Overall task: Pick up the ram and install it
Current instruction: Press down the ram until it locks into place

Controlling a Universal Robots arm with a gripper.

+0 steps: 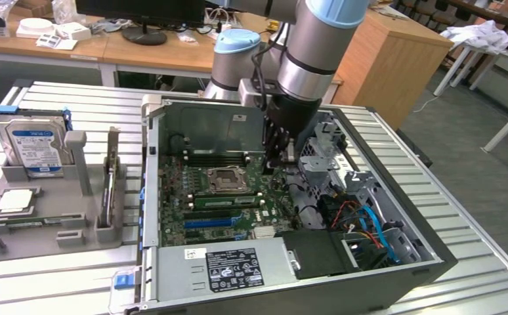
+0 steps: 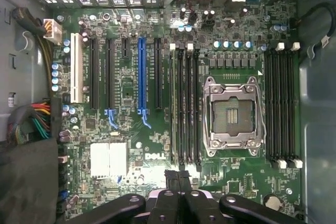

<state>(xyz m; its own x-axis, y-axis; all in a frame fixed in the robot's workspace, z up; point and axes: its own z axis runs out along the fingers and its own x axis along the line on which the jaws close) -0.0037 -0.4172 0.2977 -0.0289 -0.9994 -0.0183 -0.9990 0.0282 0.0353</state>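
**Ram sitting in its slot, gripper closed and empty above it**

A slatted counter (image 1: 464,216) is carrying an open computer case (image 1: 403,285), and the arm (image 1: 316,59) is reaching down into it from above. Toward the exterior view's left, a grey fixture (image 1: 52,220) is holding a hard drive (image 1: 35,147). Inside the case the motherboard (image 2: 131,129) is lying face up, with the CPU socket (image 2: 233,111) sitting between two banks of long black memory slots (image 2: 281,108). The ram (image 1: 223,200) is showing as a narrow green strip in the bank between the socket and the blue expansion slot (image 2: 140,72). The gripper (image 2: 178,178) is hanging just above one end of that bank, its fingers pressed together with nothing between them. The tips are not touching the ram. Judging from this, the pick-up and carry are done and the ram is resting in its slot. Whether it is pressed fully home and latched is not clear, so the seating may be unfinished.
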